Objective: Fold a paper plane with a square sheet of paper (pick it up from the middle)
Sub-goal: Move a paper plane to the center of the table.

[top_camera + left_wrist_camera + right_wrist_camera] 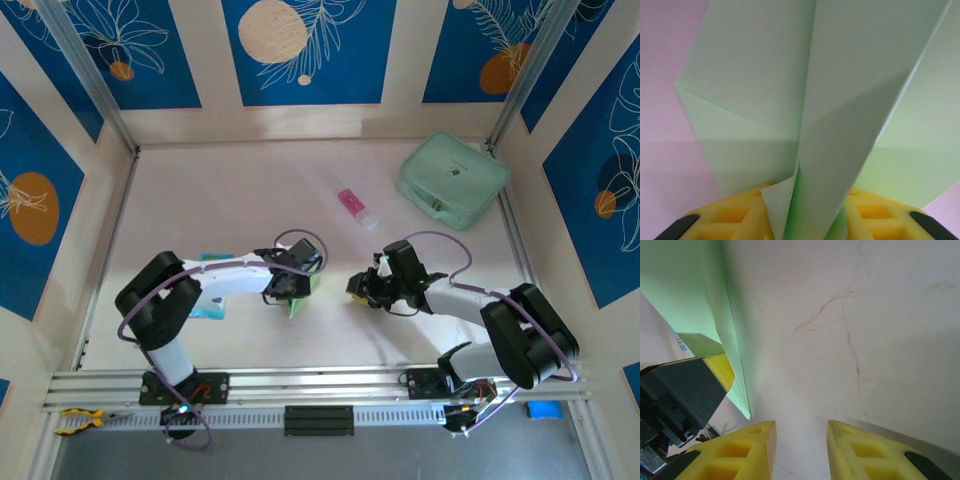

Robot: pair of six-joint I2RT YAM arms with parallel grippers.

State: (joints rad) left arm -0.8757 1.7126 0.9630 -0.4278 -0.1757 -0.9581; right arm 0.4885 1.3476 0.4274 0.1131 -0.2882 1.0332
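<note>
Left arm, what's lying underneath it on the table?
A blue-and-white packet pokes out from beneath the left arm. The arm covers most of it, so its label and full shape stay hidden.

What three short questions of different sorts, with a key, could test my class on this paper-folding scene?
1. True or false: something sits between the fingers of the right gripper.
2. The folded green paper stands between the fingers of: A) the left gripper; B) the right gripper; C) neither.
3. In the top view, what small item lies just left of the mint-green case?
Key: 1 false; 2 A; 3 the pink-and-white tube.
</note>
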